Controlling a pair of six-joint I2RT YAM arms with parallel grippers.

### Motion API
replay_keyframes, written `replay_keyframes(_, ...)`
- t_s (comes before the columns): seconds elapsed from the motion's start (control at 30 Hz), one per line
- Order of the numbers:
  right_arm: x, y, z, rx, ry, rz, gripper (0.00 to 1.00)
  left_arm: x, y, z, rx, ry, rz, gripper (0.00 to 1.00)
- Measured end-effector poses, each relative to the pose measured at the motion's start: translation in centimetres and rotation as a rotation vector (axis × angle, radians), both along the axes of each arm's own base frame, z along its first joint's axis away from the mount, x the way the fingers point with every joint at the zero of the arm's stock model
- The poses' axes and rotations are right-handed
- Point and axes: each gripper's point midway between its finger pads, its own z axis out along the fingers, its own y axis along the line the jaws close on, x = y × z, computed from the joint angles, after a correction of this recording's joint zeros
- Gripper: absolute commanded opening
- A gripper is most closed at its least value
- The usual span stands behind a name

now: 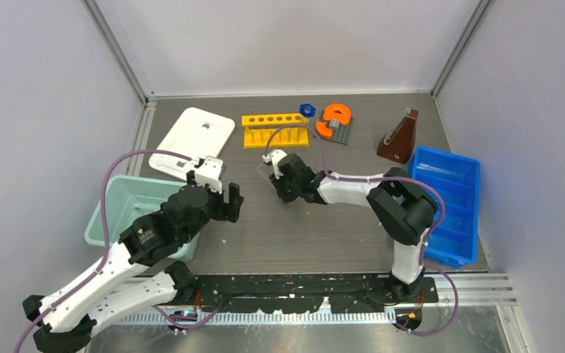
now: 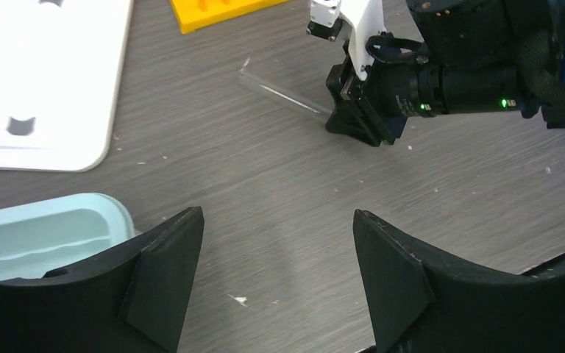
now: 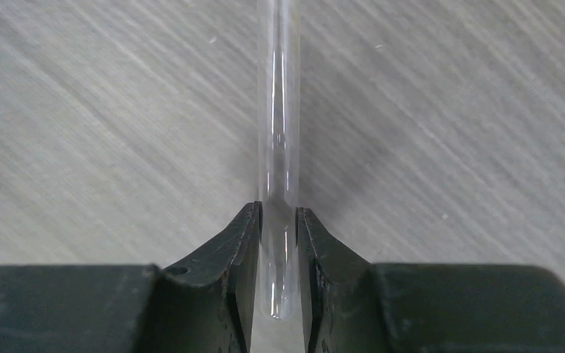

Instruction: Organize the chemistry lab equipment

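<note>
The left gripper [image 2: 276, 220] hangs empty at the table's [image 1: 279, 235] nine o'clock side, fingers wide apart, just beside the pale green bin [image 1: 121, 209]. Near the centre, the right gripper [image 3: 278, 220] is clamped on one end of the clear rod [image 3: 278, 110]. The yellow rack [image 1: 276, 129] stands at its twelve o'clock. Pinched so close to its tip, the smooth rod could pivot or slip free on lifting.
</note>
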Motion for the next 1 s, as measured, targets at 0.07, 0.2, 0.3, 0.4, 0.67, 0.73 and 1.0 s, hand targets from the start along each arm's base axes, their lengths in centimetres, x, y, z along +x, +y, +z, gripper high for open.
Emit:
replay_keyframes(0.07, -0.9, 0.0, 0.4, 0.034, 0.007, -0.007, 0.2, -0.1, -0.6, -0.3, -0.038, 0.03, 0.002, 0.75)
replay_keyframes(0.2, -2.6, 0.0, 2.2, 0.129, -0.003, -0.032, 0.2, -0.4, -1.8, -0.7, -0.109, 0.084, 0.004, 0.74)
replay_keyframes(0.3, -3.5, 0.1, 4.6, 0.218, -0.033, -0.058, 0.2, -0.4, -2.7, -1.5, -0.153, 0.122, 0.006, 0.73)
replay_keyframes(0.4, -4.4, 0.2, 7.6, 0.328, -0.073, -0.087, 0.2, -0.3, -3.6, -2.3, -0.19, 0.154, 0.014, 0.72)
replay_keyframes(0.67, -7.7, 0.2, 14.0, 0.606, -0.131, -0.117, 0.21, 0.8, -6.1, -1.4, -0.339, 0.147, 0.025, 0.68)
replay_keyframes(0.73, -8.4, 0.1, 15.4, 0.672, -0.14, -0.12, 0.21, 1.3, -6.8, -1.1, -0.378, 0.132, 0.018, 0.67)
replay_keyframes(1.0, -9.8, -0.2, 18.7, 0.822, -0.153, -0.121, 0.21, 2.4, -9.4, -0.3, -0.476, 0.101, -0.024, 0.6)
